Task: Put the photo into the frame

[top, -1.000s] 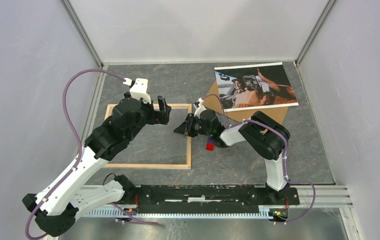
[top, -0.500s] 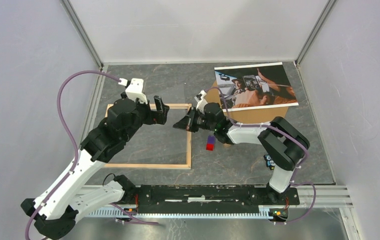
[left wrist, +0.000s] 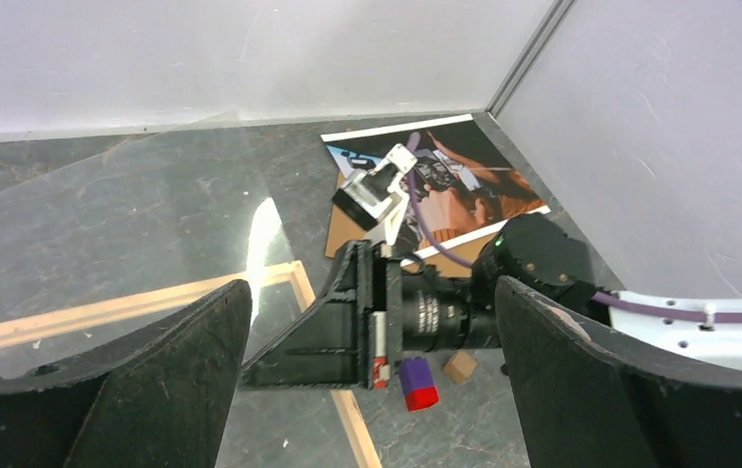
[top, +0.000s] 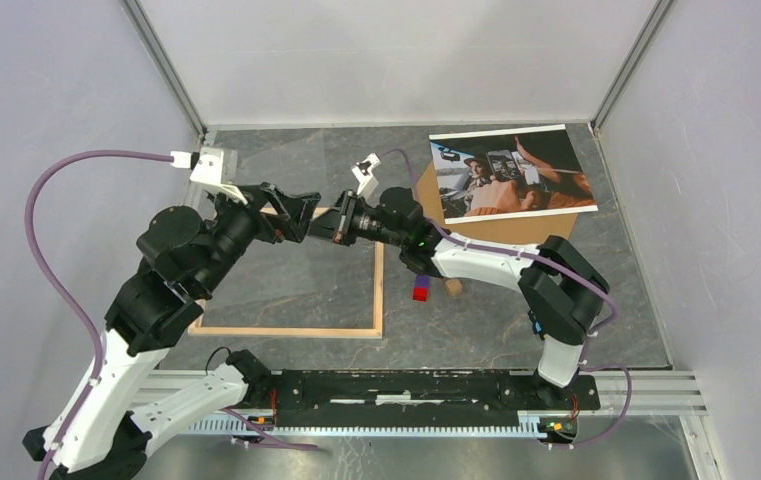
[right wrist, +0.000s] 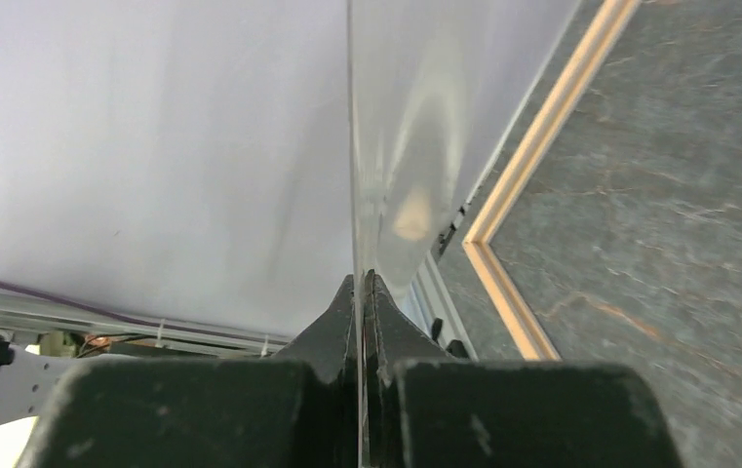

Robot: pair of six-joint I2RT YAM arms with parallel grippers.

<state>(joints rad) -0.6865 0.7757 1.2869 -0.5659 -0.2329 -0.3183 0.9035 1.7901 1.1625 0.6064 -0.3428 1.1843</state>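
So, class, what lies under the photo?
A brown backing board pokes out at the photo's left and near edges. Its middle is covered by the print, so anything else beneath cannot be seen.

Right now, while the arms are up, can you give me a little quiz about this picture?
1. True or false: the photo is already inside the frame.
2. What is the right gripper pinching? A) a clear sheet B) the photo C) nothing at all
3. Fill in the gap: the left gripper has its fingers wide ____.

Key: 1 false, the photo lies flat at the far right, apart from the frame. 2 A. 3 open.
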